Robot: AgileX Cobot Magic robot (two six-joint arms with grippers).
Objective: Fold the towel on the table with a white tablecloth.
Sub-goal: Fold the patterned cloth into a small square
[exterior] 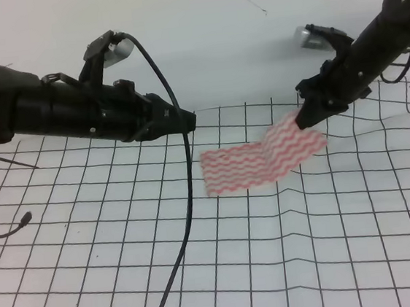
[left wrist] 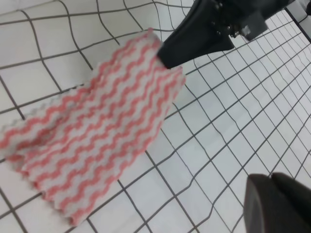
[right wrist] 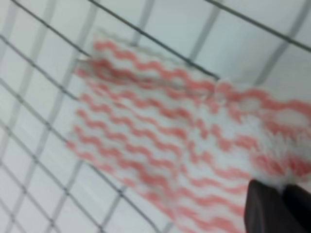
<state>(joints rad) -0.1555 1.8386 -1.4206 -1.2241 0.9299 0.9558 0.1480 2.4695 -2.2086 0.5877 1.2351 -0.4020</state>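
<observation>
The towel [exterior: 257, 162], pink-red and white with wavy stripes, lies on the gridded white tablecloth [exterior: 90, 246] that covers the table. Its left part is flat and its right end is raised. My right gripper [exterior: 306, 122] is shut on that raised end. The right wrist view shows the towel [right wrist: 175, 136] hanging away from the gripper [right wrist: 282, 187], blurred. My left gripper [exterior: 189, 118] hovers just left of and above the towel's left end, fingers together and holding nothing. In the left wrist view the towel [left wrist: 97, 141] stretches up to the right gripper [left wrist: 170, 51], with my left fingertips [left wrist: 272, 204] at the bottom right.
A black cable [exterior: 183, 222] hangs from the left arm down across the tablecloth to the front edge of the view. The cloth is slightly rumpled right of the towel. A pale wall [exterior: 215, 42] stands behind the table.
</observation>
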